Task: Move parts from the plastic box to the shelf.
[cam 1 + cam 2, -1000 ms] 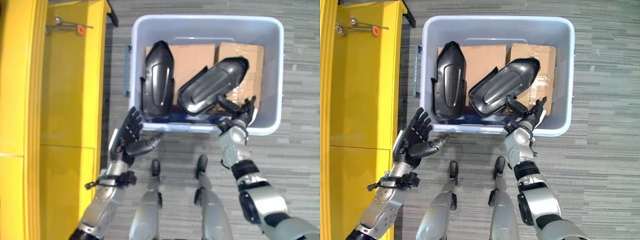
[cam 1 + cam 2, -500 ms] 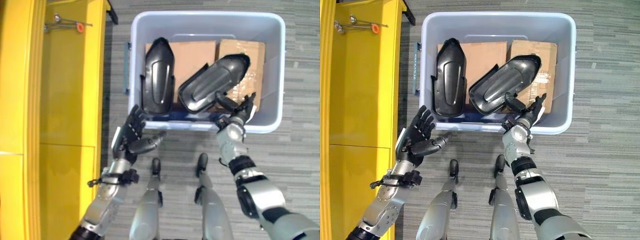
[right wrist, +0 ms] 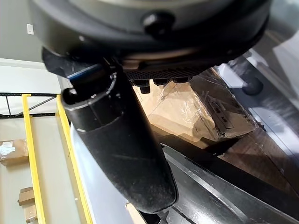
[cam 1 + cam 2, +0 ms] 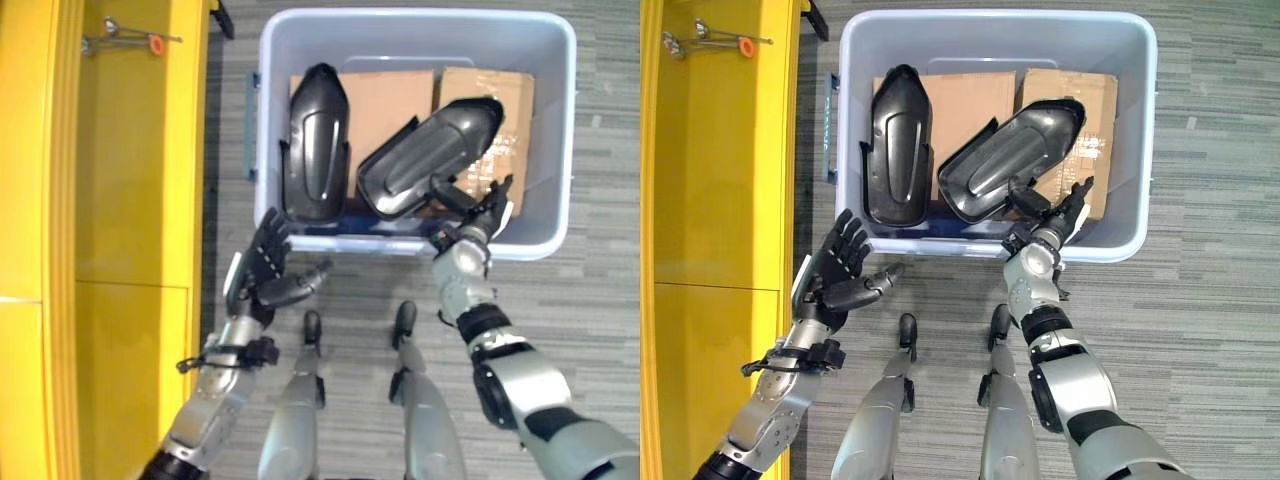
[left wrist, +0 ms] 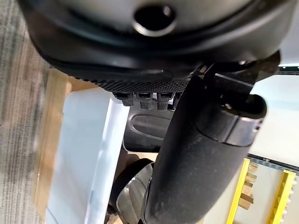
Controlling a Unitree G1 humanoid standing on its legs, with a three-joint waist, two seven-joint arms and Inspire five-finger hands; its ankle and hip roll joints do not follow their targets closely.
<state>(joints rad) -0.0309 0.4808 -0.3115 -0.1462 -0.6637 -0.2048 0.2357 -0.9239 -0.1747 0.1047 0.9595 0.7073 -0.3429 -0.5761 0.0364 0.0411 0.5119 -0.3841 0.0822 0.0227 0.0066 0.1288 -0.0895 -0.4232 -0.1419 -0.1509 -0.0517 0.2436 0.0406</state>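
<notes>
At box rim: right robot hand (image 4: pixel 1058 222) spread open by black part (image 4: pixel 1005 172) | left robot hand (image 4: pixel 836 278) open, empty

plastic box (image 4: pixel 262 110): smooth pale plastic | parts (image 4: pixel 316 140): glossy black plastic | cardboard (image 4: pixel 385 100): matt brown | shelf (image 4: pixel 130 150): smooth yellow

We saw two glossy black parts (image 4: pixel 316 140) (image 4: pixel 430 158) lying on cardboard inside the pale plastic box (image 4: pixel 262 120), beside the yellow shelf (image 4: pixel 130 150).

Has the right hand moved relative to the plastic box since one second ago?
Barely. The right hand is still at the plastic box's near rim, fingers open beside the tilted black part. The whole picture shifted, so the camera moved.
</notes>
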